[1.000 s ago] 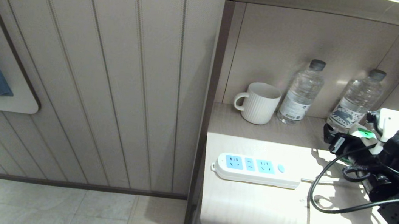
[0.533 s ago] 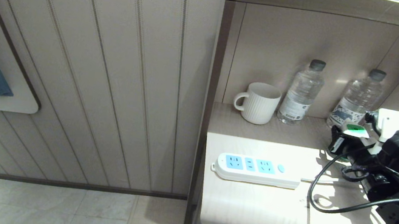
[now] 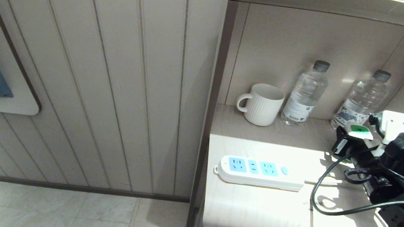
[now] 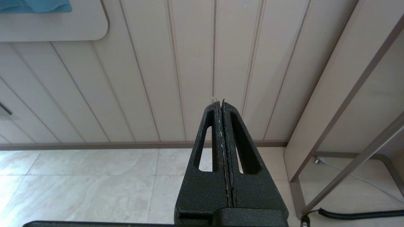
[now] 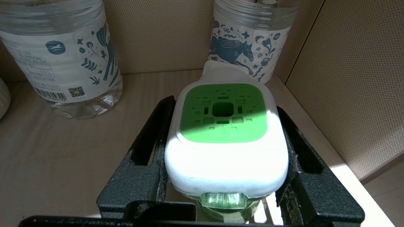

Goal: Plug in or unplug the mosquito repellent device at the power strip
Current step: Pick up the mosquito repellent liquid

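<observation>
The mosquito repellent device (image 3: 358,131), a white head with a green vented top over a green bottle, stands at the back right of the shelf. My right gripper (image 3: 353,140) is around it, and in the right wrist view both fingers (image 5: 157,132) press on the sides of the device (image 5: 224,138). The power strip (image 3: 260,171) lies flat on the shelf's front left part, apart from the device, all its blue sockets bare. My left gripper (image 4: 221,101) hangs shut and empty over the floor.
A white ribbed mug (image 3: 263,104) and two clear water bottles (image 3: 305,92) (image 3: 362,99) stand along the back wall, the right one just behind the device. A white block (image 3: 394,122) sits on my right arm, by the wrist. A black cable (image 3: 321,190) loops over the shelf (image 3: 258,217).
My right gripper's fingers have come together on the head of the mosquito repellent device. The arm has barely shifted. The power strip, the mug and the bottles have not moved.
</observation>
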`<state>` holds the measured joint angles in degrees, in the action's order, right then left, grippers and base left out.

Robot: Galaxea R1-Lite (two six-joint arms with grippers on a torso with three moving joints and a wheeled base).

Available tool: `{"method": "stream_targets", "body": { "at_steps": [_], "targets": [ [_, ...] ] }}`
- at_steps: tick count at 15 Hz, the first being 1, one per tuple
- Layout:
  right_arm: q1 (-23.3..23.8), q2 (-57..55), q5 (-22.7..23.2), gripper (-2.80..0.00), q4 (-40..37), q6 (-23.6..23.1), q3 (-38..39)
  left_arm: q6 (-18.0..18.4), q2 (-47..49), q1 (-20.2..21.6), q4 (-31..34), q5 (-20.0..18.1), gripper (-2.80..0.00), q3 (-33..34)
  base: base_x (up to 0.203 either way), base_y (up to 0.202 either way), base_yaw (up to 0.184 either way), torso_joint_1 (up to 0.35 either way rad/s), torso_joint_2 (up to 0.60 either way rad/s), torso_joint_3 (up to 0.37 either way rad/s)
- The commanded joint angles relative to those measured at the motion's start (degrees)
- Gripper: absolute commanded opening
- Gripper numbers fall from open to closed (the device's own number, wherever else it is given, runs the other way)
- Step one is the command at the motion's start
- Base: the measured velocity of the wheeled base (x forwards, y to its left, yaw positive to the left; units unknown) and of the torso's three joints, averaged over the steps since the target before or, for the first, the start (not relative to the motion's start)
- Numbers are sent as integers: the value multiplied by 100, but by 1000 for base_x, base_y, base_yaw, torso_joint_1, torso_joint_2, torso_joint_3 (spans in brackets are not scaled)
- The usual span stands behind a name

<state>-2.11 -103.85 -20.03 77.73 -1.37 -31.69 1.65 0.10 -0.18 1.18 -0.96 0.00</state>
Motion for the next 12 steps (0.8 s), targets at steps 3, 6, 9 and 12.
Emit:
{"method": "stream_targets", "body": {
  "at_steps": [3, 6, 9, 12],
  "targets": [
    [-22, 708, 20, -280, -56, -13, 72, 2, 8, 1, 3, 0, -280, 0, 0, 0, 0, 0, 0, 0],
    [-37, 1020, 33, -280, -534, 90, 194, 0, 8, 1, -4, 0, -280, 0, 0, 0, 0, 0, 0, 0],
    [-84, 1294, 34, -280, -566, 189, 360, 2, 8, 1, 5, 0, -280, 0, 0, 0, 0, 0, 0, 0],
    [-97, 1306, 40, -280, -583, 277, 466, -6, 8, 1, 5, 0, -280, 0, 0, 0, 0, 0, 0, 0]
  ]
}}
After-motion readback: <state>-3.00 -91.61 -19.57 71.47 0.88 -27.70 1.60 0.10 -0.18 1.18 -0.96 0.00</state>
